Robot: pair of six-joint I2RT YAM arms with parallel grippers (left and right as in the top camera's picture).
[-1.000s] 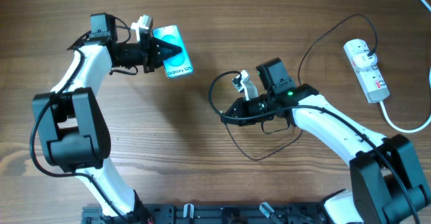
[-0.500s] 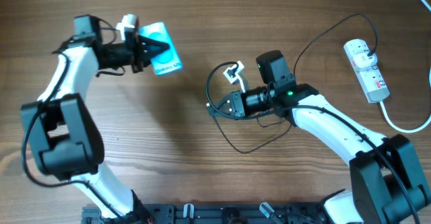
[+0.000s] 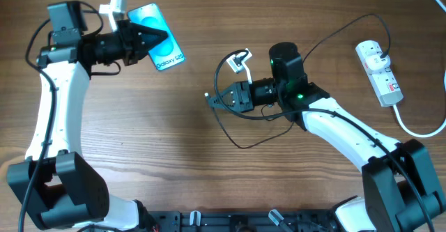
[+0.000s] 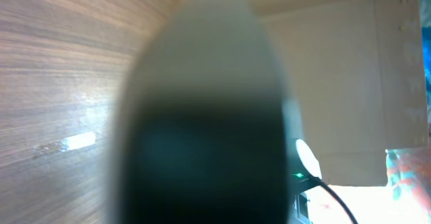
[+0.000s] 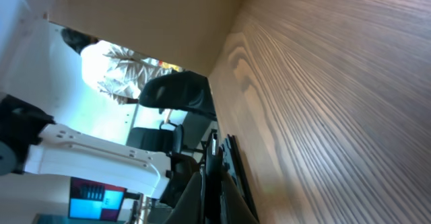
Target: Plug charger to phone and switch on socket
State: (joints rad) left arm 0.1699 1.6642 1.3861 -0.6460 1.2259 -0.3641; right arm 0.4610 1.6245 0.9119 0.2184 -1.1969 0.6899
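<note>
Blue is the colour of the screen on the phone (image 3: 164, 47). It sits in the upper left of the overhead frame, tilted, and it looks lifted off the table (image 3: 174, 169). My left gripper (image 3: 148, 37) is pinched shut on its left side and holds it up. In the left wrist view a dark blur fills the middle, so I cannot tell more from there.

Near the middle of the frame my right gripper (image 3: 217, 99) is closed tight on the charger (image 3: 240, 146), close to its free end. The small metal tip (image 3: 208, 95) pokes out toward the left, toward the phone. The tip and the phone are well apart, with bare wood between them.

From my right gripper the black cable drops in a loose loop, then runs up and over to the socket (image 3: 380, 75) at the right edge of the frame. The other end looks plugged in there. The red switch (image 3: 395, 87) is too small for me to tell if it is on.

So I think the picking up is done. I have not yet pushed the tip into the phone. Pressing the switch also looks left to do.
</note>
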